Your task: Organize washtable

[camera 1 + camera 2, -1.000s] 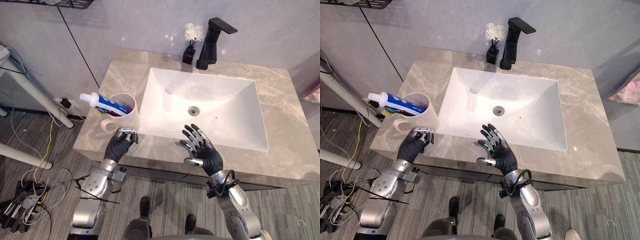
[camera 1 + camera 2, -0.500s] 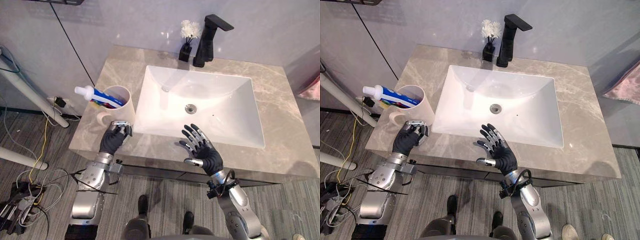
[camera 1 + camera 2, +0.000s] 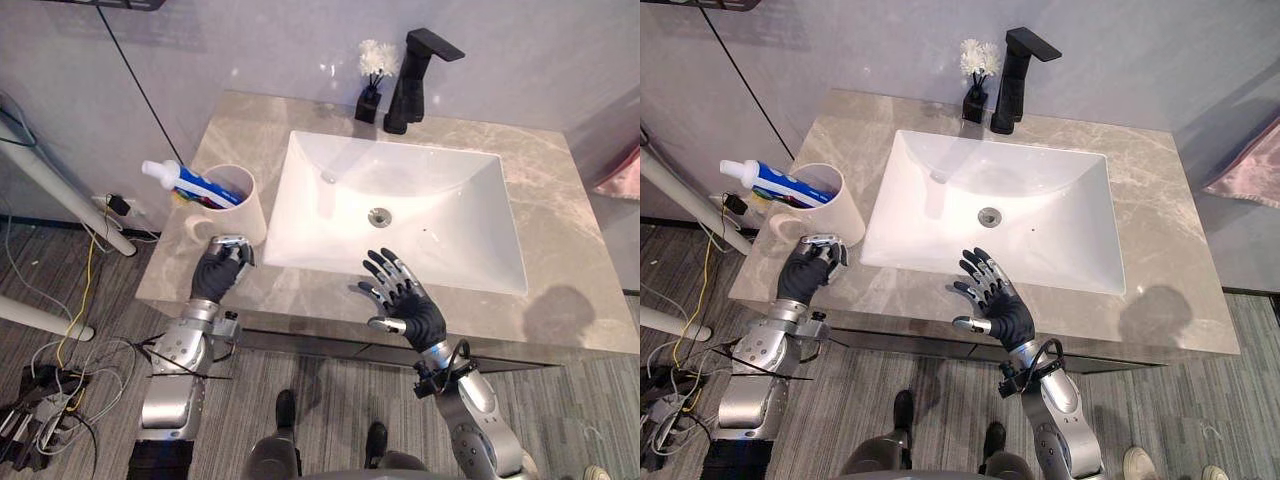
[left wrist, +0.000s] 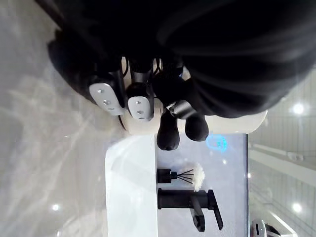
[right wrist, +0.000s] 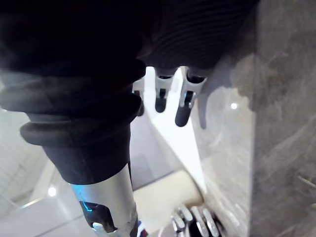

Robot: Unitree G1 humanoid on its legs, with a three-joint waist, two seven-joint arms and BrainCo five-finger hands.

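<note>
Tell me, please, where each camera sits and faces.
Left eye view: head, looking down at the washtable; left robot hand, right robot hand show.
Right eye view: beside it, same scene and hands.
Left wrist view: along its fingers toward cup and faucet.
Right wrist view: along its fingers toward sink and cup.
Both wrist views share the cup.

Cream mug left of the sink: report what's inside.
A blue-and-white toothpaste tube leans in the cream mug, cap end past the rim. What lies under the tube shows red and yellow.
</note>
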